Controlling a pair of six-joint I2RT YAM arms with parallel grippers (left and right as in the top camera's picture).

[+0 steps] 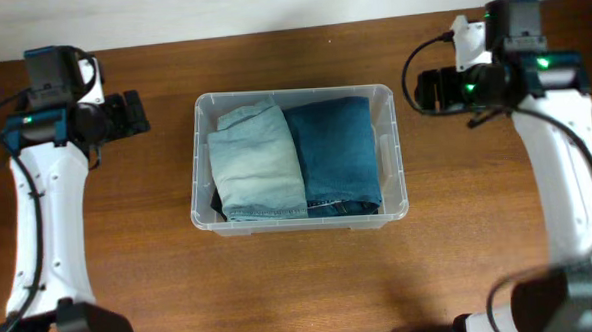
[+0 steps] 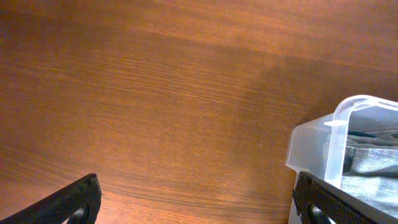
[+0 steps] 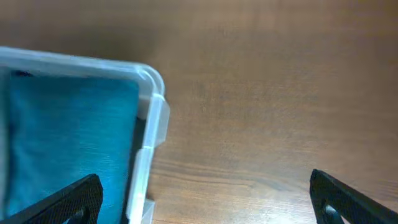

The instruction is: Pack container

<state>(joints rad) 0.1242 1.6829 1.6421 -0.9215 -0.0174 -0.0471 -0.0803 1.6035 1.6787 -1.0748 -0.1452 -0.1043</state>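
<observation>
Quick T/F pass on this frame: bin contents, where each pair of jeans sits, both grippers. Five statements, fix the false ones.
1. The container holds two folded pairs of jeans. True.
2. The light-blue jeans lie on the table outside the container. False: they are inside it, side by side with the dark-blue jeans.
3. The left gripper is shut on the container's rim. False: it is open, off to the side of the container, holding nothing.
4. The right gripper is open and empty. True.
5. The dark-blue jeans sit on the left arm's side of the container. False: they sit on the right arm's side.
</observation>
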